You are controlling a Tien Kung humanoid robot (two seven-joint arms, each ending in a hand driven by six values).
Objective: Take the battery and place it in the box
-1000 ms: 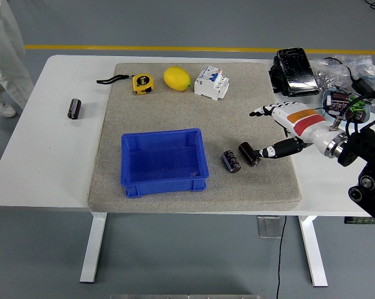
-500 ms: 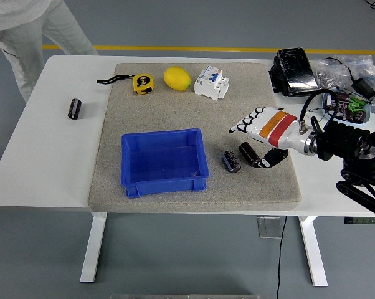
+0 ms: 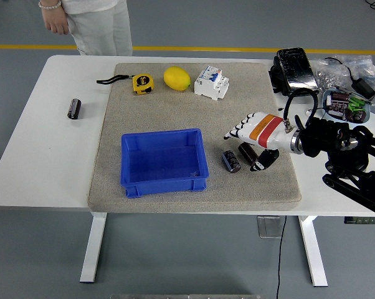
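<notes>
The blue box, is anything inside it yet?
The box looks empty: bare blue floor, no battery. Its near wall hides a strip of the floor. Two batteries lie beside it by the robot hand.

The right hand [image 3: 255,134] is seen to be white-shelled, with an orange band and a thinner red band across its back. Black tips are shown on the white fingers [image 3: 236,131], while the thumb [image 3: 266,159], on the near side of the hand, is dark. Behind the hand, a silver metal ring is fitted at the wrist [image 3: 294,142]. Beyond that ring, the forearm [image 3: 331,138] is built of black ribbed segments and black brackets. A black cable [image 3: 299,98] is looped above the wrist. The person [image 3: 91,22] is dressed in pale clothing, and a beaded bracelet [image 3: 50,5] is worn above a bare hand.
</notes>
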